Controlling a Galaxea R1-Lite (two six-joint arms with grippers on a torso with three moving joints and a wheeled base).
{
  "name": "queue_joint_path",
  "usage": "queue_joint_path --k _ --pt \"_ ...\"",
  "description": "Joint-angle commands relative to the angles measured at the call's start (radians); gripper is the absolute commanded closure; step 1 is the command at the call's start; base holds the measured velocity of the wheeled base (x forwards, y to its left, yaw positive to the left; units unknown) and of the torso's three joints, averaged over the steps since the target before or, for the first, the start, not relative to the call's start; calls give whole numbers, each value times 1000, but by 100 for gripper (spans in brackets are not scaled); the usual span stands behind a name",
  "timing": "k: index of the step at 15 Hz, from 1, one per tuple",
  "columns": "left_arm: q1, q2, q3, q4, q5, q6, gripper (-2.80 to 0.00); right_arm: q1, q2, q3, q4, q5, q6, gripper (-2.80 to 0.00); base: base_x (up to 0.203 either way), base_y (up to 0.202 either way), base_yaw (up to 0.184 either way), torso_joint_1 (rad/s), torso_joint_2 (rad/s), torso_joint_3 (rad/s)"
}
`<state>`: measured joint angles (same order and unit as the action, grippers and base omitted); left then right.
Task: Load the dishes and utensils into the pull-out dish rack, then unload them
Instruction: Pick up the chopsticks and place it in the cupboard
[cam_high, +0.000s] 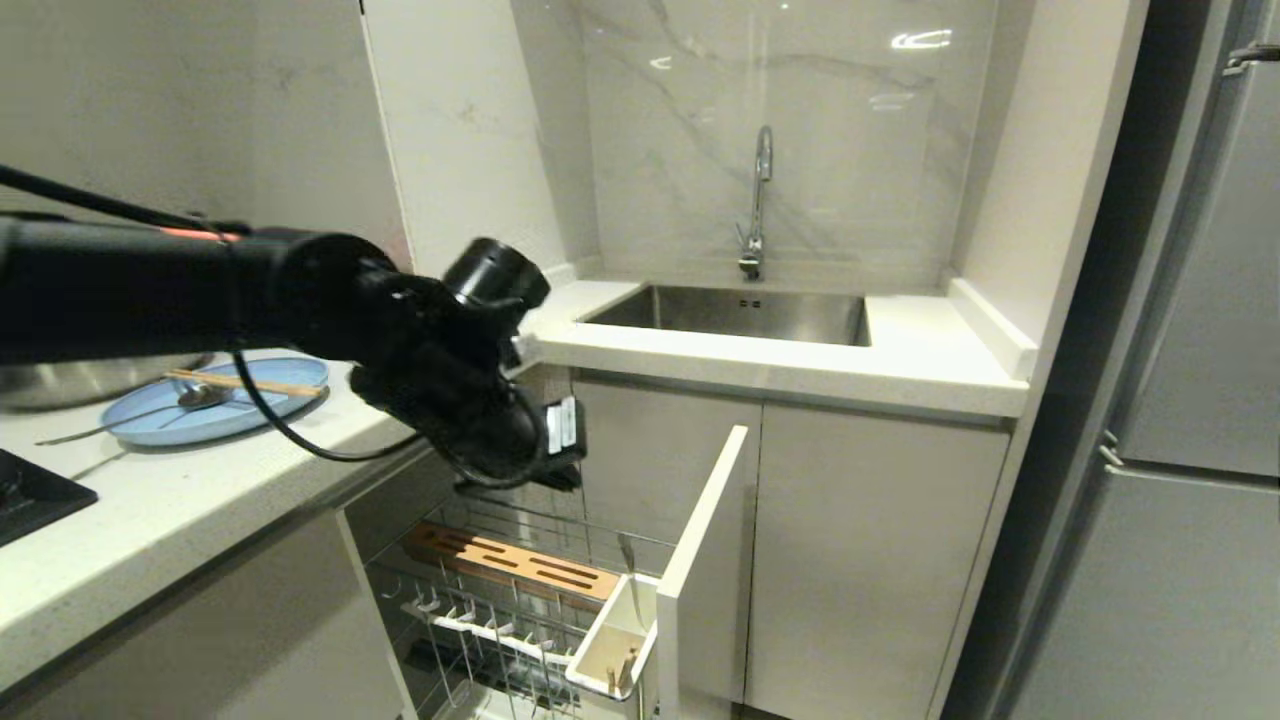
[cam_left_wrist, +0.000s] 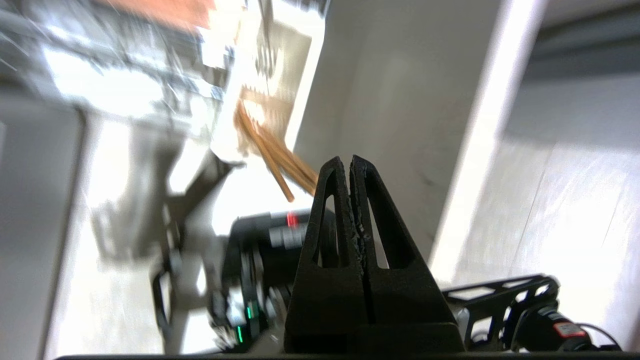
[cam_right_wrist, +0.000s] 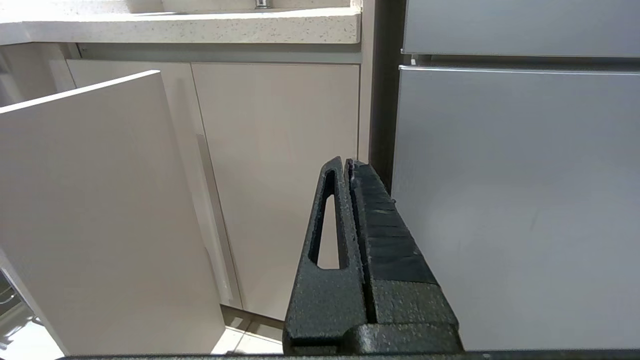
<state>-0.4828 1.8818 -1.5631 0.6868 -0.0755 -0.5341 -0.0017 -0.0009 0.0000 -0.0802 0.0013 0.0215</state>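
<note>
The light blue plate (cam_high: 215, 402) lies on the counter at the left, with the chopsticks (cam_high: 245, 383) and the silver spoon (cam_high: 192, 397) resting on it. The pull-out dish rack (cam_high: 500, 610) stands open below, showing its wooden bar (cam_high: 510, 565), white utensil box (cam_high: 612, 640) and front panel (cam_high: 705, 560). My left arm (cam_high: 430, 370) reaches over the rack. The left gripper (cam_left_wrist: 348, 159) is shut with nothing showing between its tips. Blurred thin brown sticks (cam_left_wrist: 272, 160) run from the box to behind one finger. The right gripper (cam_right_wrist: 346, 161) hangs shut by the cabinet doors. The bowl is out of view.
A steel pot (cam_high: 90, 378) and a black hob (cam_high: 30, 495) sit at the far left of the counter. The steel sink (cam_high: 740, 312) with its tap (cam_high: 760, 200) is behind the rack. A grey fridge (cam_high: 1200, 400) stands at the right.
</note>
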Motion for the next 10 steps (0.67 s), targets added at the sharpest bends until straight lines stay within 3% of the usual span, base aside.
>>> queue_joint_path --k 1,5,10 --pt "67 -239 18 0 6 71 0 0 -1 26 -1 0 0 0 0 0 0 0 0 0" --pt "177 -613 137 -102 7 288 0 0 -1 26 -1 0 0 0 0 0 0 0 0 0" --pt "378 -1153 430 -232 -2 648 0 0 -1 26 -1 0 0 0 0 0 0 0 0 0"
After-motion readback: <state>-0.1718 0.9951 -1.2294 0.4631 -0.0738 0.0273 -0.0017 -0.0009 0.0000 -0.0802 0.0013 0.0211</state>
